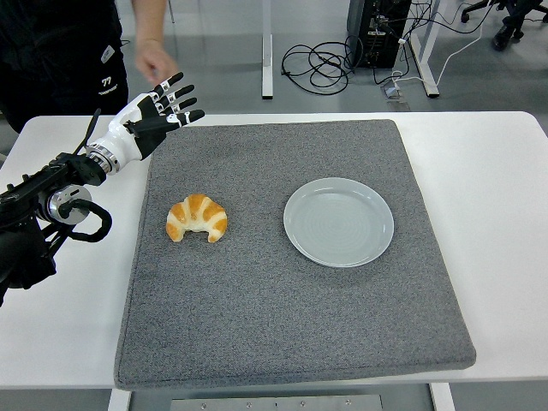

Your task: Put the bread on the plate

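We have not picked up the bread [197, 218] yet. It lies on the gray mat [282, 317] at 9 o'clock from the empty plate [338, 222]. Our left hand [157, 116] is spread open and holds nothing

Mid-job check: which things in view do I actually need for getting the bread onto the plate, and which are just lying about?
Needed:
croissant, on the mat
plate, empty, right of it
left robot hand, open, above the mat's far left corner

Just there:
grey mat
white table
person's hand
floor cables
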You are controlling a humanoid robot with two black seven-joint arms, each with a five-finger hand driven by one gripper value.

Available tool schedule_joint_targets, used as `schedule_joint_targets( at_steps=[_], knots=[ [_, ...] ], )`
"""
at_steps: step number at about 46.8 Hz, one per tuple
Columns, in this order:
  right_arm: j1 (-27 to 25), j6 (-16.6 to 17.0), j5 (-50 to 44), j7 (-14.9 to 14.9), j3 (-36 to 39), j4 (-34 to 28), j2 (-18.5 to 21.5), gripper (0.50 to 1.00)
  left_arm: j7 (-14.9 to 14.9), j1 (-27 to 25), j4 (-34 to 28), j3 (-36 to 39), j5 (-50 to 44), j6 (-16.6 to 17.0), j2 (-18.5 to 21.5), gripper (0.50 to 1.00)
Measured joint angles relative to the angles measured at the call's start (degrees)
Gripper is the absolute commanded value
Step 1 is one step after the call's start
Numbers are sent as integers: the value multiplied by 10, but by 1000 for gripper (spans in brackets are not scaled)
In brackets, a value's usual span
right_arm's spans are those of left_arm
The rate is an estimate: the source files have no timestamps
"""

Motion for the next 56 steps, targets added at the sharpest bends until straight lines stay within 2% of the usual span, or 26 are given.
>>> schedule_joint_targets(
  at_steps=[42,56],
  knots=[
    [0,0,0,0,0,0,0,1000,-1,3,0,-1,-9,9,-1,966],
    [0,0,0,0,0,0,0,1000,1,4,-1,1,-8,2,-1,966]
  ],
)
